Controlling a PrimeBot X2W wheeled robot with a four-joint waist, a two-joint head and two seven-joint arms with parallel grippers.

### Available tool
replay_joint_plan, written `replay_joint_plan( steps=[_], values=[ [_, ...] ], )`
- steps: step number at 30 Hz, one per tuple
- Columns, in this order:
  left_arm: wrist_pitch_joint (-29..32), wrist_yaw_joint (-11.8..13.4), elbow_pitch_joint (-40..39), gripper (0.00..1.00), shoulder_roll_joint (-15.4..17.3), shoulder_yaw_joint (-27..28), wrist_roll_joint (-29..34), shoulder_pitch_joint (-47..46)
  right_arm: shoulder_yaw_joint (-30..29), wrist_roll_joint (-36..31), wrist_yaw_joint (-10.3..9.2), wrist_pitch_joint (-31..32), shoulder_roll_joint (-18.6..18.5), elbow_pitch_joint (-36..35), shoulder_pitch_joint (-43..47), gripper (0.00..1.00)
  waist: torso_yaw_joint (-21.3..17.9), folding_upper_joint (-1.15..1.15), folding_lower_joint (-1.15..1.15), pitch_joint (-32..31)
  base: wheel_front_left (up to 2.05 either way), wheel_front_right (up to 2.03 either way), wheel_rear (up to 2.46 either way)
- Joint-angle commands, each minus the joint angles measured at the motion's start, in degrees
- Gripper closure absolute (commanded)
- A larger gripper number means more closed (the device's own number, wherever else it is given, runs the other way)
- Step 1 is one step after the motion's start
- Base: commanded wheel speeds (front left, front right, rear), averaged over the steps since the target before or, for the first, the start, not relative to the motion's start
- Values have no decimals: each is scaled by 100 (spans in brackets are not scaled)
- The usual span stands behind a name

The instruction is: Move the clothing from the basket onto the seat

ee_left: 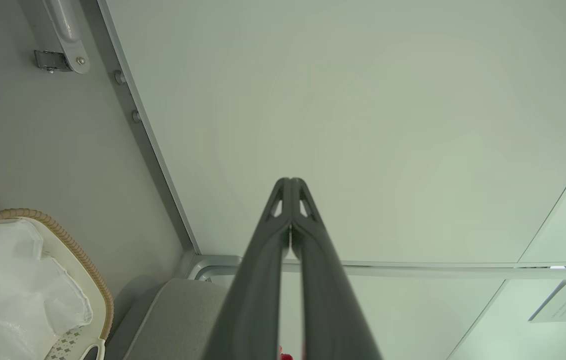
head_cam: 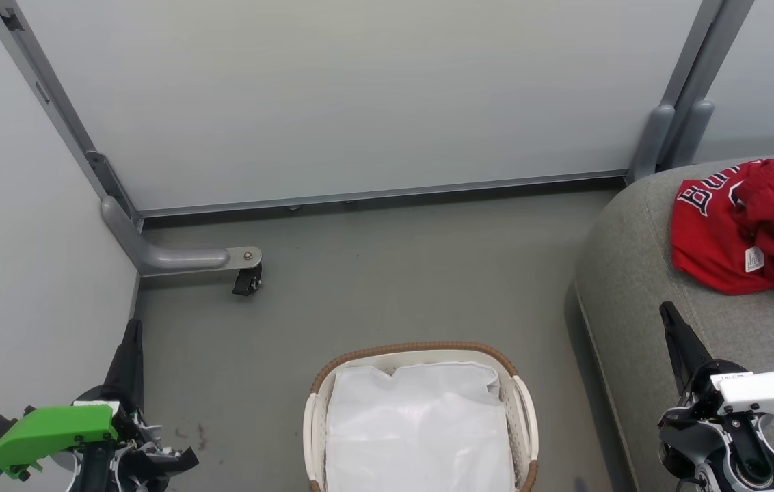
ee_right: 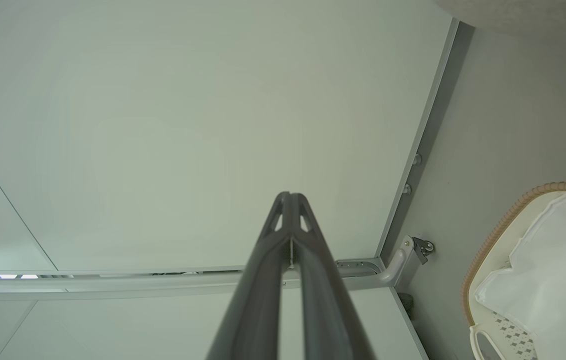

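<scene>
Red clothing (head_cam: pixel 753 225) with white trim and lettering lies bunched on the grey seat (head_cam: pixel 623 273) at the right. The white basket (head_cam: pixel 522 410) with a brown woven rim stands on the floor at bottom centre, holding a plain white liner (head_cam: pixel 418 424). My left gripper (head_cam: pixel 132 326) is at the lower left, shut and empty, well left of the basket. Over the seat's front edge my right gripper (head_cam: pixel 666 309) is shut with nothing in it, below the clothing. In the left wrist view the basket (ee_left: pixel 94 272) and a seat corner (ee_left: pixel 178 320) show beside the left gripper (ee_left: pixel 290 181); in the right wrist view the right gripper (ee_right: pixel 290 195) points at a panel, with the basket (ee_right: pixel 493 240) at the right.
Pale partition panels (head_cam: pixel 359 96) with grey metal frames close off the back and left. A grey foot with a black caster (head_cam: pixel 247 279) sticks out onto the floor at the left. Grey floor (head_cam: pixel 394 273) lies between the panels, basket and seat.
</scene>
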Motion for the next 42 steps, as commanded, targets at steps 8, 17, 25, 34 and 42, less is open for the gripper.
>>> replay_joint_plan(
  steps=[8, 17, 25, 34, 42],
  values=[
    [23, -20, -9, 100, 24, 16, 1, -62, -12, 20, 0, 17, -34, -19, 61, 100, 0, 0, 0, 0, 0, 0, 0],
    [23, -20, -9, 100, 23, 16, 2, -62, -11, 20, 0, 16, -34, -19, 61, 100, 0, 0, 0, 0, 0, 0, 0],
    [23, -20, -9, 100, 23, 17, 2, -62, -11, 20, 0, 16, -34, -19, 61, 100, 0, 0, 0, 0, 0, 0, 0],
    [24, -21, -9, 100, 22, 17, 3, -63, -11, 21, 0, 16, -34, -19, 61, 100, 0, 0, 0, 0, 0, 0, 0],
    [25, -21, -10, 100, 22, 18, 4, -63, -11, 21, 0, 16, -34, -19, 61, 100, 0, 0, 0, 0, 0, 0, 0]
  ],
)
